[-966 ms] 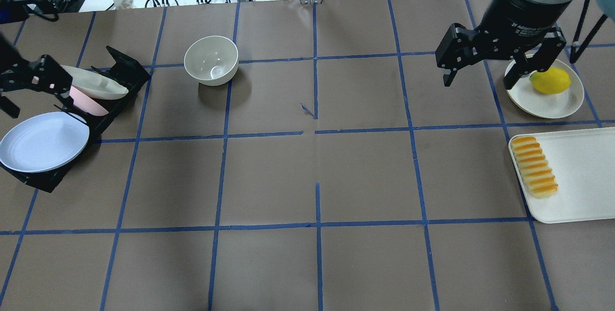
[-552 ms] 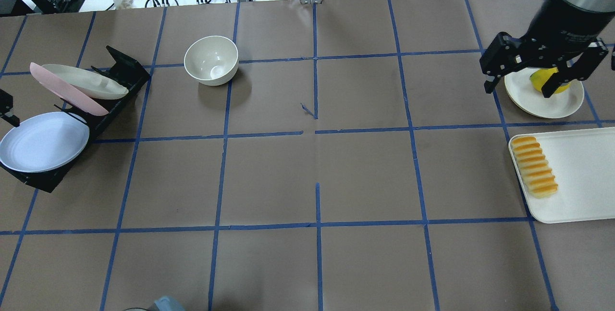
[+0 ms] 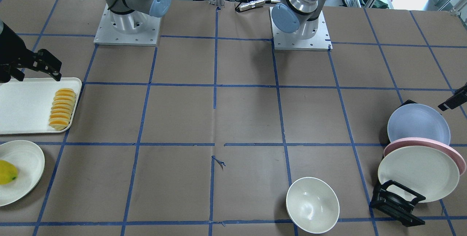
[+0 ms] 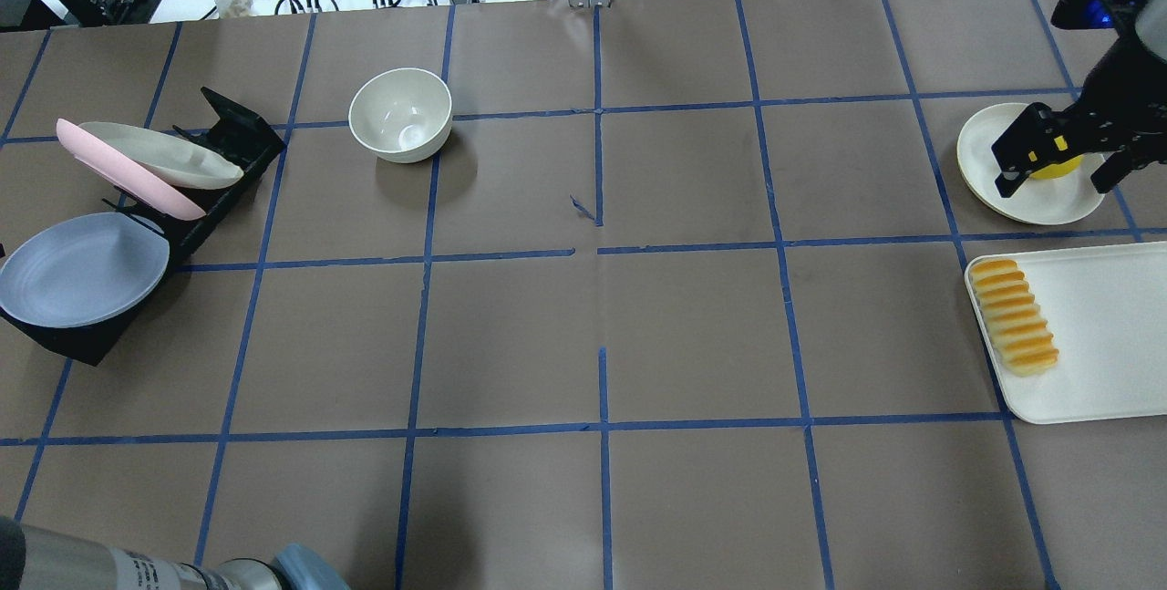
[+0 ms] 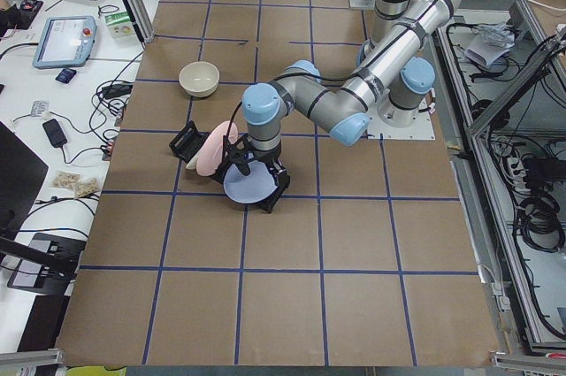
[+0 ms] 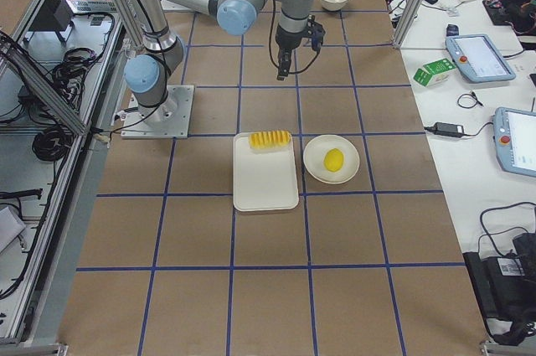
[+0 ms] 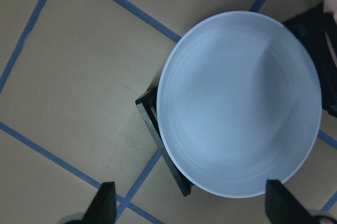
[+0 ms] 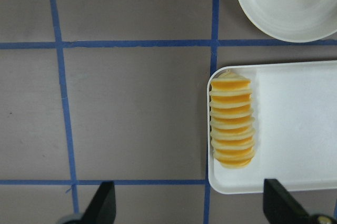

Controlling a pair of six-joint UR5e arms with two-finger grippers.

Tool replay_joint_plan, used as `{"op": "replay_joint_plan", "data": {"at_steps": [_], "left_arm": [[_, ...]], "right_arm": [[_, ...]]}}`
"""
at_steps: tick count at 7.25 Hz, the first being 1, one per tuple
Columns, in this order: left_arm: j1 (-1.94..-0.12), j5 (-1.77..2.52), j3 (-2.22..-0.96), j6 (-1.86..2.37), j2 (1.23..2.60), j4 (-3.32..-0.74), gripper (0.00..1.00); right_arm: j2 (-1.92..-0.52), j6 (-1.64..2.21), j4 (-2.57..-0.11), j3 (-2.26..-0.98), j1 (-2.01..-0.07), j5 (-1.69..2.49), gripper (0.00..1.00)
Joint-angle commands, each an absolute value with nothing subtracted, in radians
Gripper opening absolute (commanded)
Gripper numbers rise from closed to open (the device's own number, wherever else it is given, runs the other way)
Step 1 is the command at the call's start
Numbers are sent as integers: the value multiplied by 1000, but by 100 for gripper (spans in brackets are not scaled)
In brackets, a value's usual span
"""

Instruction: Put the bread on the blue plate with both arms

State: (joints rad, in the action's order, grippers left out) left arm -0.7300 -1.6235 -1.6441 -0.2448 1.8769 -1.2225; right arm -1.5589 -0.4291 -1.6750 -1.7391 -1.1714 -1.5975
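Bread (image 4: pixel 1014 317): judged light, soft, loose slices; is found on tray (image 4: pixel 1103 335), desk (image 4: pixel 602 335) 3 o'clock. Row ends are to be squeezed together. Blue plate (image 4: pixel 82 269): racked, 9 o'clock. L tool (image 7: pixel 190 192), R tool (image 4: pixel 1050 180): released, empty.

Overhead and front views facing across table (image 4: pixel 693 335), 2 end views, wrist cameras down on blue plate (image 7: pixel 239 103), bread (image 8: pixel 231 124)

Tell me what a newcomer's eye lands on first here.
First, the orange-crusted bread, a neat row of slices on a white tray at the robot's right end of the table. Then the blue plate, resting in a black rack at the left end. The open right gripper hangs high near the tray.
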Motion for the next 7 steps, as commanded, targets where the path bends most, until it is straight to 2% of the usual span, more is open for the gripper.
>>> {"op": "replay_joint_plan", "data": {"at_steps": [1, 2, 3, 4, 5, 6, 7], "left_arm": [[-724, -1623, -1684, -239, 1936, -1090, 100], [-726, -1621, -1687, -239, 1957, -1009, 100], [-726, -1626, -1692, -238, 1986, -1008, 90], [-726, -1634, -1697, -238, 1991, -1011, 73], [-724, -1637, -1706, -239, 1990, -1009, 65], [-724, -1637, -1710, -239, 1990, -1015, 62], [-724, -1635, -1713, -236, 1988, -1022, 31]], "right_arm": [[-1513, -564, -1782, -1796, -1138, -1603, 100], [-1502, -580, -1799, -1821, -1118, -1601, 100], [-1468, -584, -1862, -1856, -1086, -1598, 100], [-1422, -645, -1959, -1902, -1056, -1598, 100], [-1392, -679, -2050, -1942, -1045, -1600, 100], [-1367, -678, -2103, -1977, -1043, -1598, 100], [-1333, -677, -2177, -1988, -1043, -1603, 100]]}}
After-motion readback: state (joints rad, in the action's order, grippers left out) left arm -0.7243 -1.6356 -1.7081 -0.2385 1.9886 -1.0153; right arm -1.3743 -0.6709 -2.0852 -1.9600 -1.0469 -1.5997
